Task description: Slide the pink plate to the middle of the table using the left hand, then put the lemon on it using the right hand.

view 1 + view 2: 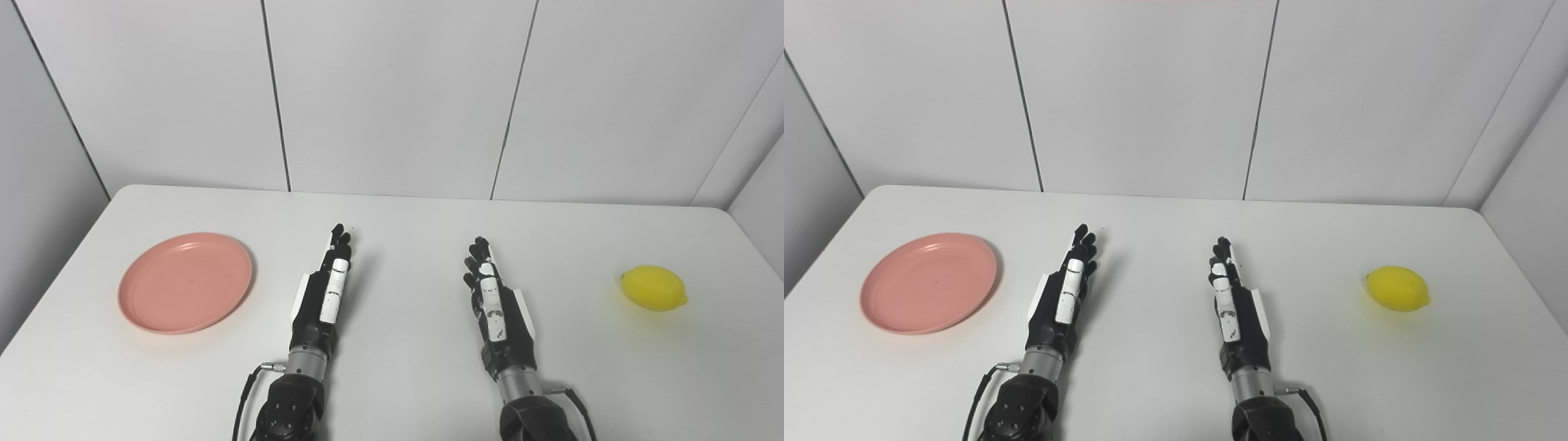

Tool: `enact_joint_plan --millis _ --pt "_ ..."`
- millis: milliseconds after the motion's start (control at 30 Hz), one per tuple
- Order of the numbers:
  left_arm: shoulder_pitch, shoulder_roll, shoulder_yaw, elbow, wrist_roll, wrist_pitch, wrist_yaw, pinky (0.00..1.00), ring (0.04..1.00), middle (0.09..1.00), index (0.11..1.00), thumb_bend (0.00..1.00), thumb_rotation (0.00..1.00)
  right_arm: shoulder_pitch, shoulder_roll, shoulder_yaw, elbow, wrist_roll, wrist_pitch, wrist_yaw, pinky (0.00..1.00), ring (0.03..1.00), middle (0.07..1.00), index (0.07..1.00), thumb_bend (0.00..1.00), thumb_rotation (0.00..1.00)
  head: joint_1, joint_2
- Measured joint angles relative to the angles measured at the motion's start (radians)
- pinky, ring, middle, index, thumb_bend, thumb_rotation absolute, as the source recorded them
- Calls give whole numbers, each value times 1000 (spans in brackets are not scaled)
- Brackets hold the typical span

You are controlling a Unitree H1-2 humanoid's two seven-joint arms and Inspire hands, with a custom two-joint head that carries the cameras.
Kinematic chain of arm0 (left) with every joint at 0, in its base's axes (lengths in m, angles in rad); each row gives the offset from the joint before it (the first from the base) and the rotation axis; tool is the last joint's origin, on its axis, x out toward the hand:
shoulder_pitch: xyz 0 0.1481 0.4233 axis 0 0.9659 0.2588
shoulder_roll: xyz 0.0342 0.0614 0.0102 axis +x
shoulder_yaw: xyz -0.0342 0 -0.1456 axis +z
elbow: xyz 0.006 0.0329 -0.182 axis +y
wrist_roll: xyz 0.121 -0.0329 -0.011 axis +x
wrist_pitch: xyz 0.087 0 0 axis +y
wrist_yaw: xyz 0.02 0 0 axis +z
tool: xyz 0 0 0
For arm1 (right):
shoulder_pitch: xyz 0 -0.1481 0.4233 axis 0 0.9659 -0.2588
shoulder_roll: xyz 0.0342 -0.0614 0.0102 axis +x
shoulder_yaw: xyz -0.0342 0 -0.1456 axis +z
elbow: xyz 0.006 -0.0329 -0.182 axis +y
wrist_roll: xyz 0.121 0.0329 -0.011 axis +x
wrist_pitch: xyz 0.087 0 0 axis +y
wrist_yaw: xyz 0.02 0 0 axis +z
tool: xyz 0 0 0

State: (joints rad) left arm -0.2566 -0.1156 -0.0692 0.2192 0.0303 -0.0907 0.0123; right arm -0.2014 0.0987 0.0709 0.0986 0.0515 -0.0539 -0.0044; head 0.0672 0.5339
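Note:
A pink plate (185, 282) lies flat on the left side of the white table (404, 226) and holds nothing. A yellow lemon (653, 287) rests on the table at the far right. My left hand (323, 295) lies in the middle of the table, right of the plate and apart from it, fingers stretched forward, open and holding nothing. My right hand (496, 304) lies beside it, well left of the lemon, open too with its fingers extended.
White wall panels (392, 92) stand right behind the table's far edge. The table's rounded corners show at the back left and back right. A cable (245, 392) loops off my left wrist near the front edge.

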Motion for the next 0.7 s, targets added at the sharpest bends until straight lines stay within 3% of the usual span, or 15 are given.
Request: enact_joint_plan --millis 300,500,700 --pt "-12 -22 -9 39 9 -44 2 1000 1000 1000 1000 635 1000 18 -44 -25 1 8 0 11 1000 1000 1000 1000 767 1000 152 -49" --pt "-16 -49 -1 52 12 -75 27 976 984 986 984 601 1000 17 -44 -38 2 19 -2 12 1000 1000 1000 1000 767 1000 181 -68" --pt "-19 -61 28 47 33 -108 98 937 944 946 937 599 1000 10 -44 -43 13 18 -8 12 1000 1000 1000 1000 756 1000 180 -77"
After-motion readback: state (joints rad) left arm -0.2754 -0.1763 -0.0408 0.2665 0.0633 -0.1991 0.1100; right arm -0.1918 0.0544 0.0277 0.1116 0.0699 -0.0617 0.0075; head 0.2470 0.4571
